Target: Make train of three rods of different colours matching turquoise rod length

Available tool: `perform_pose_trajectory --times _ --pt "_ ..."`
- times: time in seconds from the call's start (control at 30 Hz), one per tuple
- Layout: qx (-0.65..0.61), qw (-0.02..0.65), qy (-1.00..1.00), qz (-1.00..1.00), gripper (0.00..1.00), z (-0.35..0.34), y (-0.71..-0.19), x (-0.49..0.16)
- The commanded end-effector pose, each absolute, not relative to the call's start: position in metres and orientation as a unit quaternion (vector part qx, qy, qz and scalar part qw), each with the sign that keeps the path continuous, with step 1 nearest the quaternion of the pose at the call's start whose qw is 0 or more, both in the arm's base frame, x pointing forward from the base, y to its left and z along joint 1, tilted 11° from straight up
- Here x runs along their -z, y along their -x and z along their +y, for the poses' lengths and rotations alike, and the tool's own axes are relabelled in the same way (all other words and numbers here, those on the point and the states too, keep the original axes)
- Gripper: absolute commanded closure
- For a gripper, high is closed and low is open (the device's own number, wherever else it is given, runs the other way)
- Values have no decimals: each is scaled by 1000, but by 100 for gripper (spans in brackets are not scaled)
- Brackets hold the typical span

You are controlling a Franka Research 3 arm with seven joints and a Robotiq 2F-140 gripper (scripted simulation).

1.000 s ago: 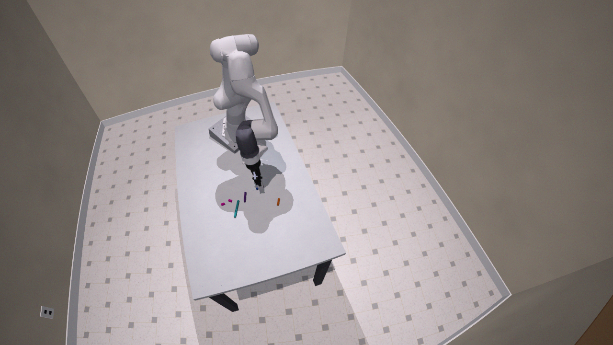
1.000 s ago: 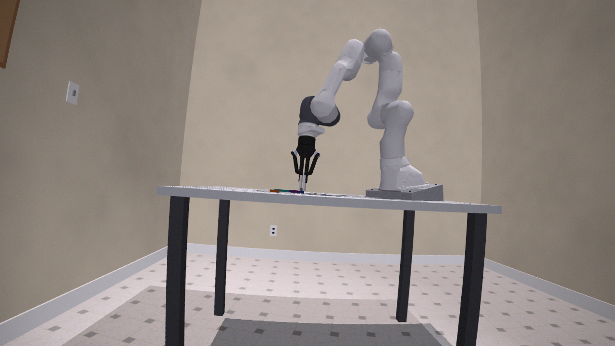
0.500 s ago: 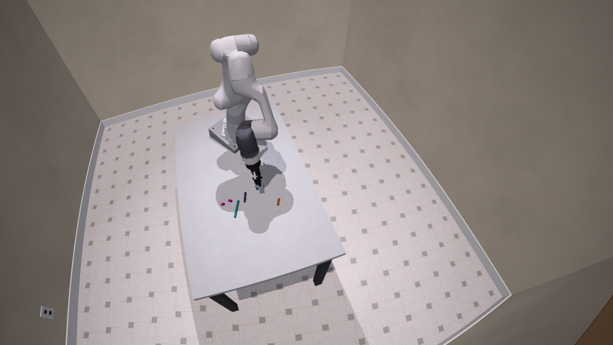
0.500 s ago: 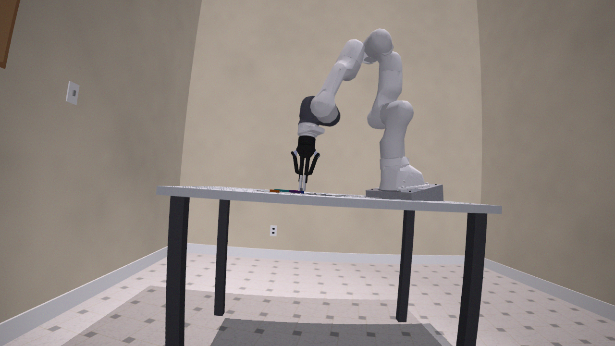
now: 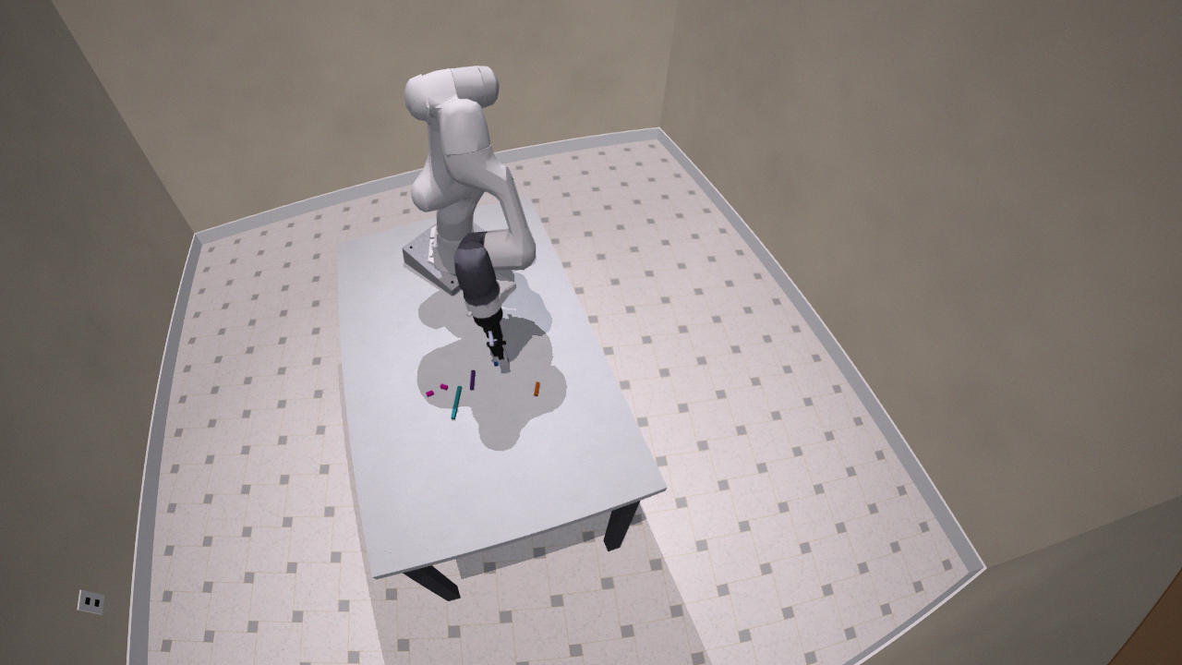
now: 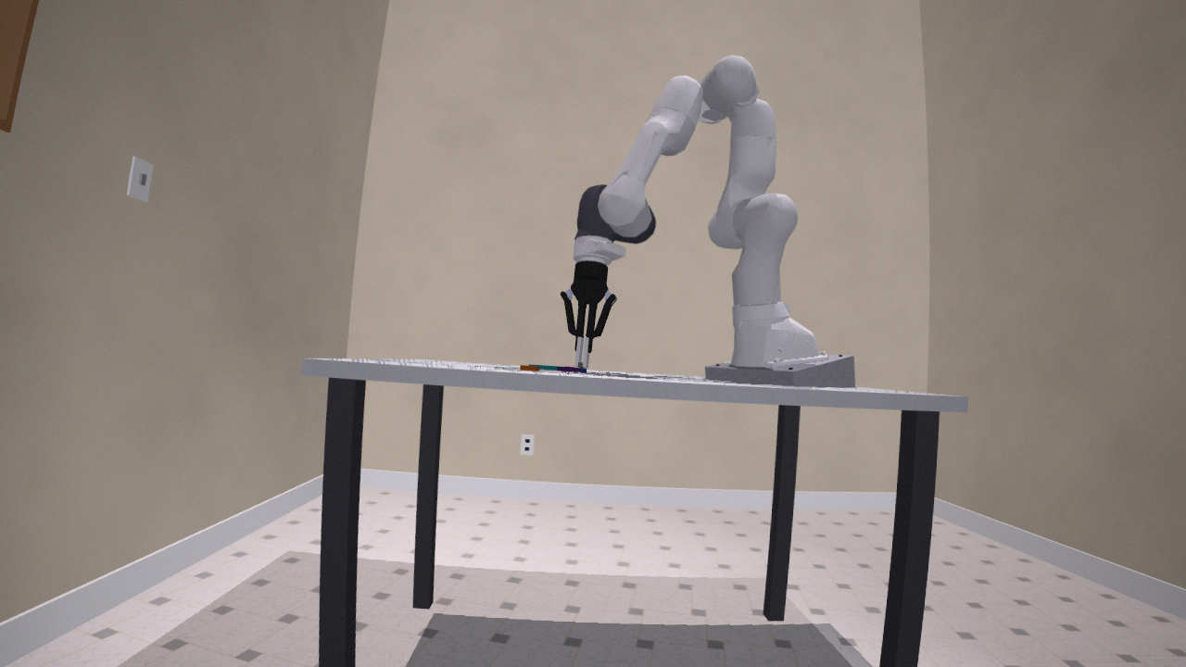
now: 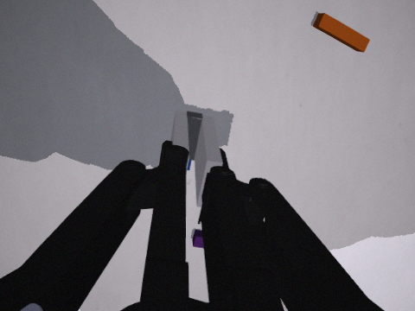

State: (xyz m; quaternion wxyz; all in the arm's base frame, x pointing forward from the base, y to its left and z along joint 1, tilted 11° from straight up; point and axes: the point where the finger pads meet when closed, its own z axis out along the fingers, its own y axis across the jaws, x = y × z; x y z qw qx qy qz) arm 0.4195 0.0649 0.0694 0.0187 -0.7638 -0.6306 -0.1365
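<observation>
My gripper is low at the table and shut on a dark grey rod; the fingers hide part of it. The small blue rod lies close beside the fingertips; whether it touches the grey rod I cannot tell. The purple rod lies apart, left of the gripper in the top view. The turquoise rod lies beyond it. Two magenta rods lie farther left. The orange rod lies alone at the right.
The table carries the arm's base at its far end in the top view. The arm's shadow falls over most of the rods.
</observation>
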Motion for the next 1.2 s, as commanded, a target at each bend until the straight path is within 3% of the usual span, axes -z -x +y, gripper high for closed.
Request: perform_pose_trajectory --times 0.0,1.17 --pt "92 -5 783 -616 97 64 -420 -70" --pt "92 -5 783 -616 97 65 -422 -61"
